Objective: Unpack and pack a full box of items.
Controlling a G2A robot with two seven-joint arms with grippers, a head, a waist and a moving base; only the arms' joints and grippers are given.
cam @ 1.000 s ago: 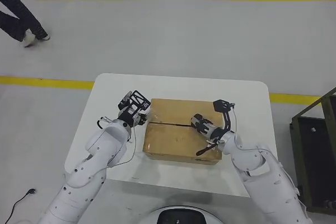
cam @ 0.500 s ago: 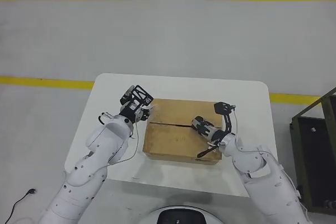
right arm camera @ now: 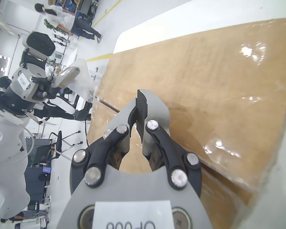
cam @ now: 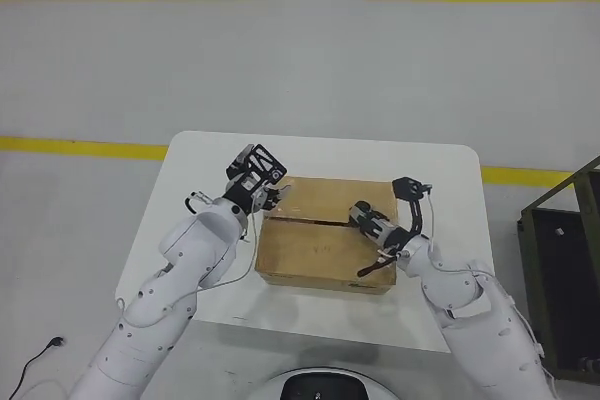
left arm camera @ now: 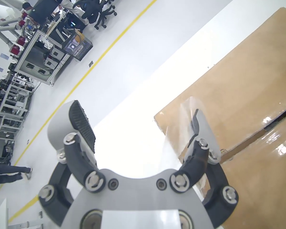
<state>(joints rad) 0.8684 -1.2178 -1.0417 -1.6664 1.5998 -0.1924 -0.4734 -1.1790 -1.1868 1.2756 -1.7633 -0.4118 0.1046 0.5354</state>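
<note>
Sitting mid-table, the brown rectangular cardboard box [cam: 315,235] has both arms bent in over it. The left gripper [left arm camera: 135,113] is tilted above the box's far left corner with its fingers spread wide, and a strip of clear glossy tape [left arm camera: 184,110] clings to one ribbed pad and runs down to that corner. The right gripper [right arm camera: 139,106] is low over the box top near its right end, with its black toothed pads pressed together on nothing. Both top flaps lie closed and meet at a dark seam. The matte cardboard shows shiny patches of tape. Under the box is the smooth white table with rounded corners [cam: 210,170].
</note>
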